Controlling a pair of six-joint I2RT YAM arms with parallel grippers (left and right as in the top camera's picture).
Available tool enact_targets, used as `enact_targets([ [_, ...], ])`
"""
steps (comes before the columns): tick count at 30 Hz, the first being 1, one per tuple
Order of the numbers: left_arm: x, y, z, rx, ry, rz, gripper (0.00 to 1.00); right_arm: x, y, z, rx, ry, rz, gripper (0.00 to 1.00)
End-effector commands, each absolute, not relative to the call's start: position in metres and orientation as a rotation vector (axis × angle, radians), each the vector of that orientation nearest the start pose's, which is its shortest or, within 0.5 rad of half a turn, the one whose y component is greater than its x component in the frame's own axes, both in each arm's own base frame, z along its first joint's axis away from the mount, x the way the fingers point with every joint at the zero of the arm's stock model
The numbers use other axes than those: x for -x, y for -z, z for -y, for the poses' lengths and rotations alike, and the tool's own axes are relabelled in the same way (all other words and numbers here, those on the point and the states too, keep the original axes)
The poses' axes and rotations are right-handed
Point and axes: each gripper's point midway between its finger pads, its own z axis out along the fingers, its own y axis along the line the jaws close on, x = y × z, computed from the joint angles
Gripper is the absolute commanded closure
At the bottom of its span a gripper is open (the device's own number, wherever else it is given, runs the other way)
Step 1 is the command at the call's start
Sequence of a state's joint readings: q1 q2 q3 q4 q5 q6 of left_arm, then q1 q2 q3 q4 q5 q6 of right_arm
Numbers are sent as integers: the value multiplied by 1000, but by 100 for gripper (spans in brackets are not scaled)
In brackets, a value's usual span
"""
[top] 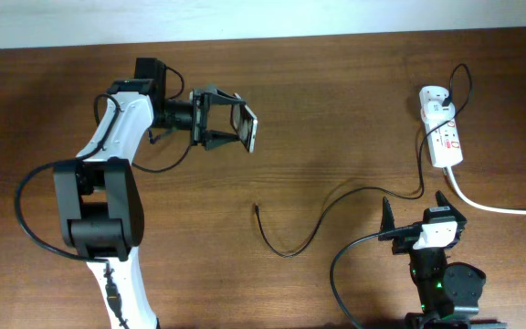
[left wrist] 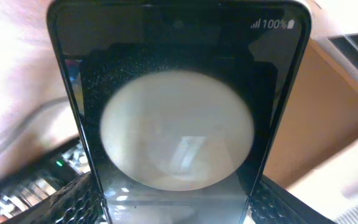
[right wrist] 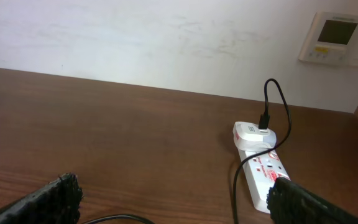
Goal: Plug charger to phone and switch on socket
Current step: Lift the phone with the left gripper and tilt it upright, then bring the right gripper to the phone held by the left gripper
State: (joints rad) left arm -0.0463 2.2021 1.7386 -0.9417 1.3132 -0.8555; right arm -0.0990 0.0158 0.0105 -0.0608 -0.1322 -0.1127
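My left gripper (top: 236,127) is shut on the phone (top: 247,126) and holds it on edge above the table at the back left. In the left wrist view the phone's glossy screen (left wrist: 179,124) fills the frame between the two fingers, with small white text at its far end. The black charger cable (top: 336,203) runs from a white adapter (top: 434,96) plugged into the socket strip (top: 444,135) at the back right; its plug tip (top: 257,209) lies loose mid-table. My right gripper (top: 415,212) is open and empty near the front right. The strip also shows in the right wrist view (right wrist: 263,177).
The strip's thick white cord (top: 500,208) runs off the right edge. A wall thermostat (right wrist: 336,38) hangs behind the table. The table's back edge meets a white wall.
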Motion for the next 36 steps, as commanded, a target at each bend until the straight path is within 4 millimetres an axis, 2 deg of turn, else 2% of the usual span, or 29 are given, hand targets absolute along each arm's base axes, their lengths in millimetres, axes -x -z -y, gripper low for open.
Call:
enact_targets([
  [1, -445, -148, 181, 832, 1980, -2703, 100, -246, -158, -3, 132, 39, -1634, 1],
  [8, -464, -156, 183, 625, 1977, -2606, 100, -246, -158, -3, 132, 39, -1634, 1],
  [13, -463, -164, 185, 497, 2023, -2559, 100, -246, -159, -3, 138, 45, -1632, 1],
  [16, -464, -181, 188, 360, 2123, -2472, 100, -246, -159, -3, 138, 45, -1631, 1],
  [18, -465, -181, 188, 342, 2119, -2463, 100, -245, -162, -14, 184, -15, -1615, 1],
  [19, -467, -183, 189, 314, 2117, -2448, 100, -244, -168, -22, 183, -83, -1587, 1],
  [22, -466, -190, 190, 259, 2157, -2413, 100, -242, -192, -23, 49, -224, -1531, 1],
  [25, -467, -190, 189, 259, 2154, -2413, 100, -235, -224, -35, 111, -269, -1485, 1],
  [27, -467, -190, 189, 262, 2150, -2415, 100, -237, -233, -41, 131, -306, -1535, 1],
  [31, -472, -183, 188, 338, 2103, -2450, 100, -266, -258, -70, 251, -511, -1688, 1],
  [36, -495, -187, 187, 447, 2047, -2431, 100, -325, -271, -93, 343, -765, -1833, 2],
])
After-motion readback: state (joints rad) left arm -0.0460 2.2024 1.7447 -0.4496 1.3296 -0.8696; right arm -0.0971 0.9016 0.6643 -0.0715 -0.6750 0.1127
